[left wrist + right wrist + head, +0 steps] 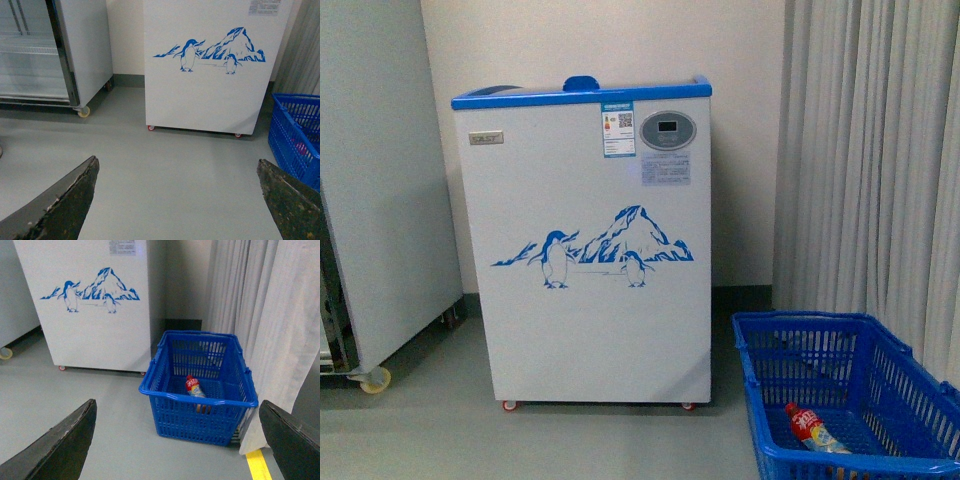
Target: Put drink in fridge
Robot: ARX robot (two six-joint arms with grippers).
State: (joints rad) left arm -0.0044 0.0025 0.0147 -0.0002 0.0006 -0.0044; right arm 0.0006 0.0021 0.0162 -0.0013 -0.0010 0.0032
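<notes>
- Blue basket (200, 422) cradles the drink (192, 386), just beside the white fridge (590, 330).
- Left fingers (65, 200) and right fingers (60, 445) hang wide apart, empty.

No words can be read, tiny blurry print on stickers (618, 130) on the fridge (582, 330), fuzzy white writing on the bottle (808, 426)

Walls of the basket (200, 427) ring the drink (193, 386); above lies open.

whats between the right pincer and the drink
In the right wrist view: bare grey floor, then the blue basket's near wall, with the drink lying inside.
</notes>
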